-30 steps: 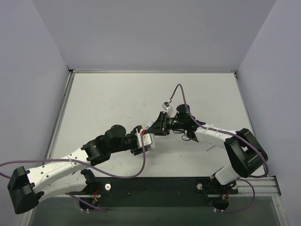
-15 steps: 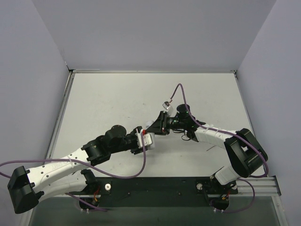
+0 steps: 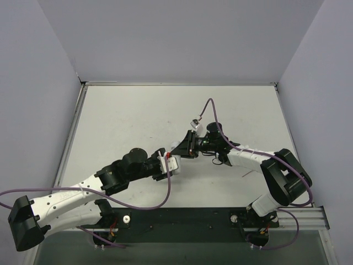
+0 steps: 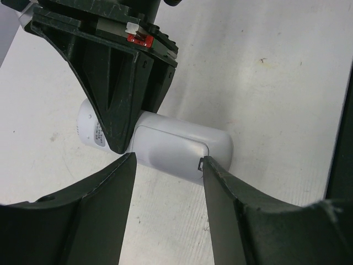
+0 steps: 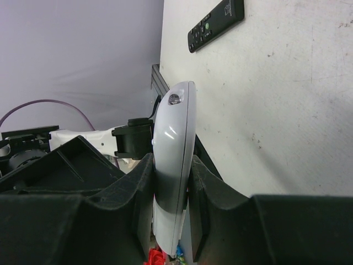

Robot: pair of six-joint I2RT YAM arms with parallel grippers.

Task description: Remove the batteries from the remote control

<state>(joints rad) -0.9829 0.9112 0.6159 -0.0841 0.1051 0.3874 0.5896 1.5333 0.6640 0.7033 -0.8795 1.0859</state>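
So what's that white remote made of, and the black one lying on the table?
The white remote looks like smooth, slightly glossy plastic: soft highlights run along its rounded shell. The black remote looks like matte plastic, dull and with no glare. Its small buttons are too tiny to judge. Looks alone can't confirm either.

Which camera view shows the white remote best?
The left wrist view: the white remote shows its broad face there, with the right gripper clamped on it. The right wrist view shows only its thin edge; the top view mostly hides it.
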